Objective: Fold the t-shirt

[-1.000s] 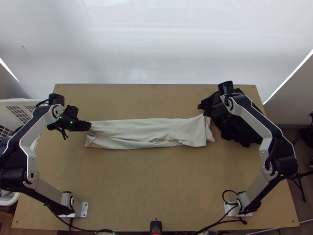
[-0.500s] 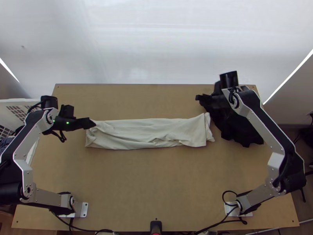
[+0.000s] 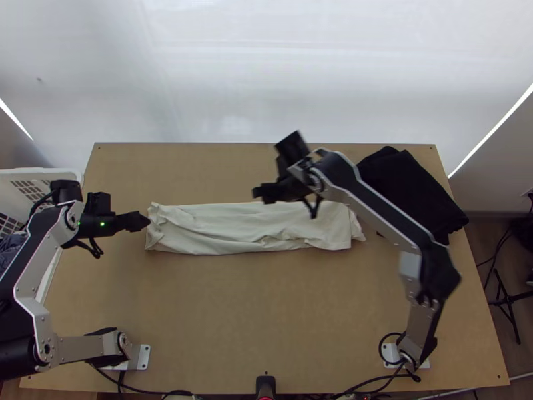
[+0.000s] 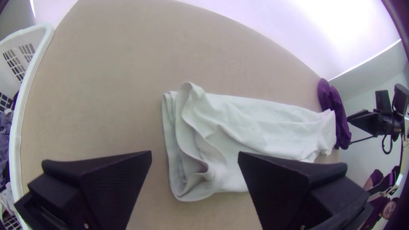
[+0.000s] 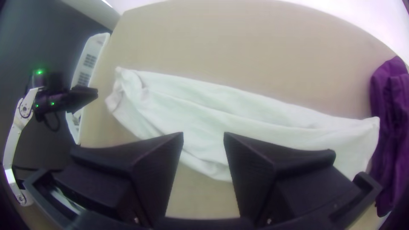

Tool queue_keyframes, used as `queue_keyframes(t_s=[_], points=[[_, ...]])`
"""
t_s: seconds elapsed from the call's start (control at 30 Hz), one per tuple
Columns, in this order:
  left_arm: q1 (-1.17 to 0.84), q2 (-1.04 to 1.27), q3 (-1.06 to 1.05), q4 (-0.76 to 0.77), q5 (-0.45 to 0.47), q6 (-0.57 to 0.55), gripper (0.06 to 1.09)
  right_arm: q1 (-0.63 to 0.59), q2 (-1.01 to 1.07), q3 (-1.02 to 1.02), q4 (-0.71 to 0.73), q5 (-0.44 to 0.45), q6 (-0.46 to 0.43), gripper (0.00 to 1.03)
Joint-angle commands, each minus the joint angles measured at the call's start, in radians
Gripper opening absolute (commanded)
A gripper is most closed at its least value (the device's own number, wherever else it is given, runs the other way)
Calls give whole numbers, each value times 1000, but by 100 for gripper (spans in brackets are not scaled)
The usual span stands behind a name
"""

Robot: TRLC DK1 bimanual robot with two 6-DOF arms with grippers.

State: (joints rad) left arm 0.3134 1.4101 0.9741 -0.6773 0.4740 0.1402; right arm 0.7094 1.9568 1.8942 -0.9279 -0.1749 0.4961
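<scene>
We see the t-shirt (image 3: pixel 246 230) lying as a long strip across the table (image 3: pixel 266 307), presumably for end-to-end folding, the left gripper (image 4: pixel 194 154) spread wide beside one end, the right gripper (image 5: pixel 204 135) more narrowly parted near mid-length.

Top cam: fixed high over the table's (image 3: pixel 266 320) near edge, btwn arm bases (image 3: pixel 142 358), looking steeply down; farthest off, w/ whole tabletop in. L wrist cam: up close by the t-shirt's (image 3: pixel 233 227) left end, facing down, far table edge in bg. R wrist cam: also close, nr t-shirt's middle, facing down & across to L gripper (image 3: pixel 142 221). Both wrist views share t-shirt, basket (image 4: pixel 24 98) & dark cloth (image 3: pixel 406 187) w/ top.
</scene>
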Motion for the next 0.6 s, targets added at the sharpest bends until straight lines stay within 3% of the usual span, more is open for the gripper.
queue_keyframes(t_s=[0.0, 0.47, 0.57], points=[[36, -48, -78, 93, -3, 39, 104, 71, 203, 132, -14, -64, 53, 47], [43, 107, -98, 205, -3, 38, 104, 38, 384, 212, -14, -64, 47, 47], [33, 124, -98, 205, -2, 29, 104, 35, 399, 212, -31, -64, 44, 54]])
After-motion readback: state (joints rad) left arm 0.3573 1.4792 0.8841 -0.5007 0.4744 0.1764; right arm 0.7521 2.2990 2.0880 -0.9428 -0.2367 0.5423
